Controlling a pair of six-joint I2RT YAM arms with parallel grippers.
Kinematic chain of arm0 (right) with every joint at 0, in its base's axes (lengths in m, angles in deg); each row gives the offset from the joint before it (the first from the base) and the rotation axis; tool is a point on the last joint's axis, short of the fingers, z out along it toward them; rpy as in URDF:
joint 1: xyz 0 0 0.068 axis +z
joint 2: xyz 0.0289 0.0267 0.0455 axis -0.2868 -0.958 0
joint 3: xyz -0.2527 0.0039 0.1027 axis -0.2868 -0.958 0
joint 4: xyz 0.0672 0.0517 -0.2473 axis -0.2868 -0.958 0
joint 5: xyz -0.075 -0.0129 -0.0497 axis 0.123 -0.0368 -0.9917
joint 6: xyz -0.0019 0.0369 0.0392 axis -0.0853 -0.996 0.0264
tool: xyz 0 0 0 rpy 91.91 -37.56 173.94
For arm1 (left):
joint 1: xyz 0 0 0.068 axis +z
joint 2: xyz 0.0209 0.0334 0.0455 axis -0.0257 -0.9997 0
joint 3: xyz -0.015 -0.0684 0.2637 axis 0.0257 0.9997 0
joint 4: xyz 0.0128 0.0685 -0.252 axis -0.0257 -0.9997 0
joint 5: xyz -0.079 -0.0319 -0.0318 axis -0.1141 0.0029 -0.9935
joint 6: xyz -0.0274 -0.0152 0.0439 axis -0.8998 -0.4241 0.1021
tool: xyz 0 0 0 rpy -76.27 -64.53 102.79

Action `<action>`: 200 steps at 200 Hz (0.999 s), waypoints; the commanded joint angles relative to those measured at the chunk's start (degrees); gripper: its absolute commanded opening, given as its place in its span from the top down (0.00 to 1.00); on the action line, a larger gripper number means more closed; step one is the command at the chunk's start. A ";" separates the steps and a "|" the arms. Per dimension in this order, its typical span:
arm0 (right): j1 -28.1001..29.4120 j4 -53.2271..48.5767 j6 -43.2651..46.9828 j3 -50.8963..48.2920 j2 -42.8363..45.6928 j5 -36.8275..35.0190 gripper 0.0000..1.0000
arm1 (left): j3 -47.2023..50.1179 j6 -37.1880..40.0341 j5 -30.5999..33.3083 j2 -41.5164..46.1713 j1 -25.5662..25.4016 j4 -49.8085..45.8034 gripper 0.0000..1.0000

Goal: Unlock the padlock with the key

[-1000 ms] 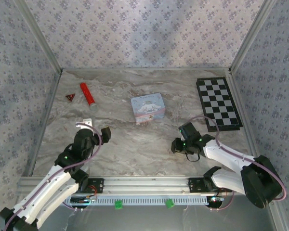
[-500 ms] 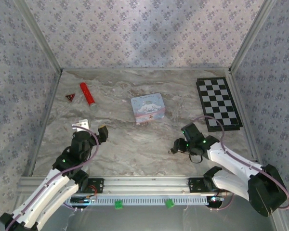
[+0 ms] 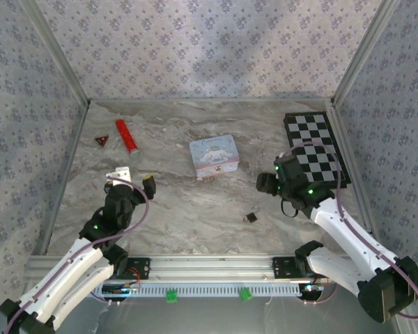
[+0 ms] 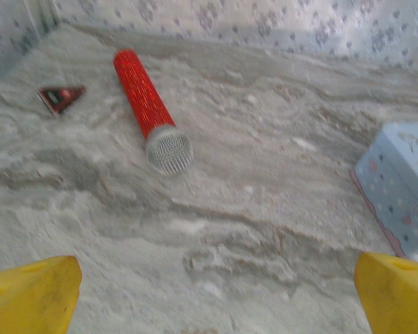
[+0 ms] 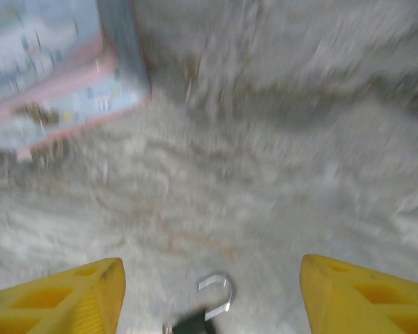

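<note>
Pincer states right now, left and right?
Left pincer: open, holding nothing.
Right pincer: open, empty; the small dark metal padlock lies ungripped near it.

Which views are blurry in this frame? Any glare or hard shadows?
Right wrist: heavy blur, the pastel tin smeared, the padlock shackle readable at the bottom edge. Left wrist: slightly soft, the red toy microphone mesh resolved. Top external: sharp, evenly lit, no glare, faint shadows on the marble table.

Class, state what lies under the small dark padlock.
The small dark metal padlock rests directly on the grey marbled tabletop. Whatever its body covers is hidden.
</note>
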 commanded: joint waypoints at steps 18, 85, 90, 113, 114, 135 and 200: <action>-5.77 9.48 9.46 3.88 -0.45 -9.52 0.30 | -5.80 7.68 7.98 -7.16 4.65 12.01 0.00; -11.25 29.71 21.71 -5.82 -2.63 -18.51 0.17 | -6.15 5.02 -7.80 -24.77 22.65 18.75 0.00; -11.67 30.58 21.51 -6.65 -2.86 -18.55 0.17 | -6.36 5.30 -8.08 -25.65 23.19 18.75 0.00; -13.47 35.30 21.84 -11.48 -3.77 -17.68 0.16 | -6.09 6.23 -6.45 -28.93 24.86 20.07 0.00; -13.51 35.51 21.88 -11.66 -3.78 -17.70 0.16 | -5.99 6.30 -6.30 -29.08 24.91 20.33 0.00; -14.07 36.15 22.30 -13.73 -4.28 -20.07 0.17 | -5.80 9.02 -5.78 -30.87 25.22 22.15 0.00; -14.97 41.20 22.06 -18.03 -3.09 -21.26 0.16 | 2.55 20.84 -7.18 -37.90 25.07 42.85 0.00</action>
